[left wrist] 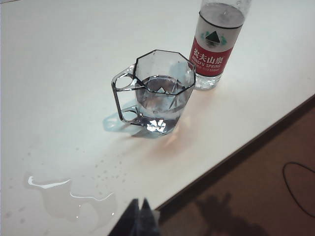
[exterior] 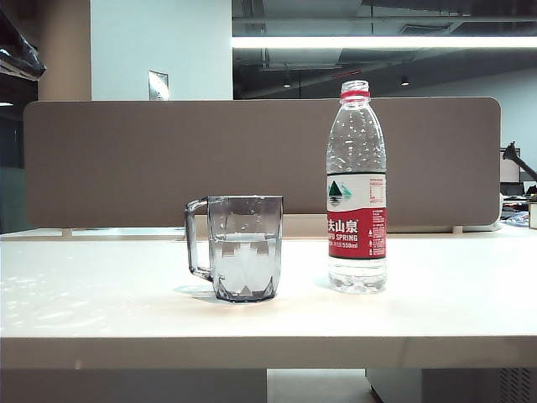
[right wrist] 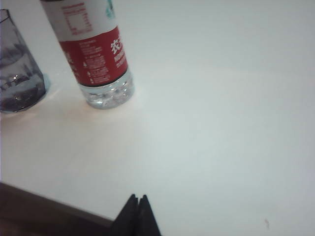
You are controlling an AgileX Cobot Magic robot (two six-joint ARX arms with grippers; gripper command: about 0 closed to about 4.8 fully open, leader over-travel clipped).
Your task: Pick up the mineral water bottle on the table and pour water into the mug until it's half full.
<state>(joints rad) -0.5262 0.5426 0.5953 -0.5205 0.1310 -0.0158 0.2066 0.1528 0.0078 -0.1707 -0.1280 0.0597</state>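
Observation:
The mineral water bottle (exterior: 357,189) stands upright and uncapped on the white table (exterior: 101,285), right of the smoky grey mug (exterior: 239,248). Water fills roughly the lower half of the mug (left wrist: 160,93). Only the left gripper shows in the exterior view. In the left wrist view my left gripper (left wrist: 140,201) is shut and empty, held back over the table's front edge, well short of the mug and the bottle (left wrist: 215,46). My right gripper (right wrist: 137,197) is shut and empty too, over the front edge, apart from the bottle (right wrist: 96,54) and the mug (right wrist: 17,78).
A puddle of spilled water (left wrist: 69,199) with scattered droplets lies on the table near the left gripper. A brown partition panel (exterior: 252,159) runs along the back of the table. The table's front edge (left wrist: 236,157) drops to a dark floor.

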